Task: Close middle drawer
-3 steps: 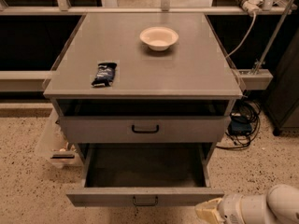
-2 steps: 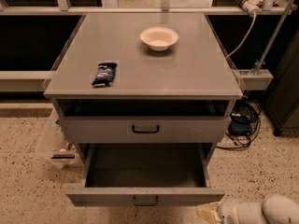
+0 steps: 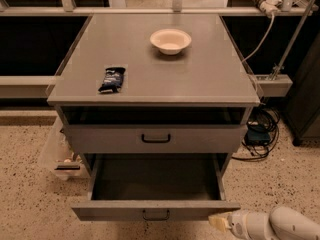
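The grey cabinet (image 3: 200,79) stands in the middle of the camera view. Its top drawer (image 3: 115,139) has a taller front and sits only slightly out. Below it the middle drawer (image 3: 110,211) is pulled far out. It is wide, deep and empty, with a low grey front and a small black handle (image 3: 155,214). The lowest drawer is hidden under it. My gripper (image 3: 218,221) is at the bottom right, just in front of the right end of the middle drawer's front. Its white arm (image 3: 280,225) runs off the lower right corner.
A white bowl (image 3: 170,40) and a dark snack packet (image 3: 112,79) lie on the cabinet top. A clear plastic bin (image 3: 59,156) stands on the speckled floor at the cabinet's left. Cables and a power brick (image 3: 257,134) lie at its right. A dark cabinet (image 3: 307,99) stands at the far right.
The arm has dropped lower in the view and shows less. The gripper has stayed by the right end of the middle drawer's front. The drawer has not moved.
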`<state>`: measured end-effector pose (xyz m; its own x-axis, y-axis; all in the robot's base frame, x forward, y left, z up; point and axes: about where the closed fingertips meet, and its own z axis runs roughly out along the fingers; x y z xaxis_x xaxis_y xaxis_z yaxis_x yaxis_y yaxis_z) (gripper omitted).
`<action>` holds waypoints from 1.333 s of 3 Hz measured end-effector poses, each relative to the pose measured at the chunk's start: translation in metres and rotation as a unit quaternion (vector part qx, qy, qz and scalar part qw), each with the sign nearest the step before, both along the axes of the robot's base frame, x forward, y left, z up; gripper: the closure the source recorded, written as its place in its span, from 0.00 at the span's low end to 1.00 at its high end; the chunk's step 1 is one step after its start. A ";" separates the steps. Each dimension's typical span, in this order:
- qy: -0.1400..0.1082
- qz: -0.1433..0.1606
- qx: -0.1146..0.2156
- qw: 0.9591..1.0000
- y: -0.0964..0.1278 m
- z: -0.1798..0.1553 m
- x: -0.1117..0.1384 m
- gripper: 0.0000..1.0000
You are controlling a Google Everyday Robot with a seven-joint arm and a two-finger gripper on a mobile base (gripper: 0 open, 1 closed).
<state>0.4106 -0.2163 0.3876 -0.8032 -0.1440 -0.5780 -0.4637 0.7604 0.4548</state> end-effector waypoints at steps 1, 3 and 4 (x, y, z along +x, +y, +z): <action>-0.049 -0.031 -0.017 0.998 -0.008 0.009 0.035 1.00; -0.135 -0.076 -0.028 0.987 0.002 0.031 0.105 1.00; -0.173 -0.107 -0.032 0.978 0.009 0.039 0.134 1.00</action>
<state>0.5448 -0.2070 0.4268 -0.5761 -0.0395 -0.8164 -0.4088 0.8789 0.2459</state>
